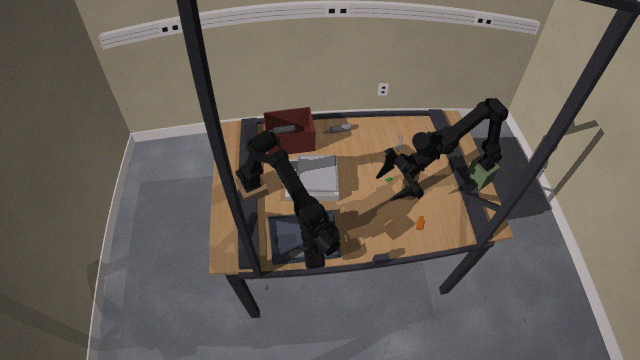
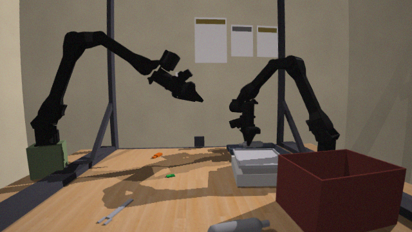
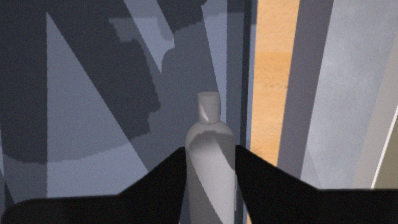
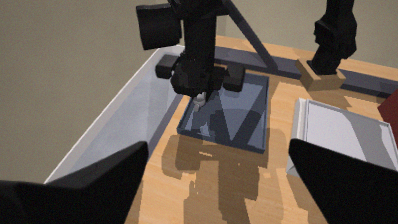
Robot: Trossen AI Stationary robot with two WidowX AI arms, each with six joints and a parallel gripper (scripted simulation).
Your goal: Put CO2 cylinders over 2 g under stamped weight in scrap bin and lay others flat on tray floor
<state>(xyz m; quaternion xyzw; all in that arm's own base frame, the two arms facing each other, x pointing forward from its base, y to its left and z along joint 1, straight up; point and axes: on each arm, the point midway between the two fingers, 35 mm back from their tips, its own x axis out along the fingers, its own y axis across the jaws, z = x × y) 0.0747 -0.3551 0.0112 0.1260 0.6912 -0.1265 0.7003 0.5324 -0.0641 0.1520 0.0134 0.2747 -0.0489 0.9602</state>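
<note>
My left gripper (image 2: pixel 248 144) (image 3: pixel 210 152) is shut on a grey cylinder (image 3: pixel 210 175) (image 2: pixel 257 144) (image 4: pixel 200 101), which lies level, low over the blue tray (image 1: pixel 270 240) (image 3: pixel 25 187) (image 4: pixel 255 107), close to one side wall. Whether it touches the floor is hidden. My right gripper (image 1: pixel 385 188) (image 2: pixel 203 101) (image 4: pixel 219 147) is open and empty, high above the table's middle. The red scrap bin (image 1: pixel 305 142) (image 2: pixel 357 200) has one cylinder (image 1: pixel 284 129) inside. Another cylinder (image 1: pixel 340 128) (image 2: pixel 239 225) lies on the table beside the bin. The scale (image 1: pixel 320 175) (image 2: pixel 257 181) (image 4: pixel 340 130) bears no cylinder; no reading shows.
A small green object (image 1: pixel 388 179) (image 2: pixel 170 176) lies below the right gripper. An orange object (image 1: pixel 420 223) (image 2: pixel 157 155) lies nearer the table's front edge. A forked grey tool (image 1: pixel 400 143) (image 2: pixel 116 211) lies toward the wall. The scale stands between tray and bin.
</note>
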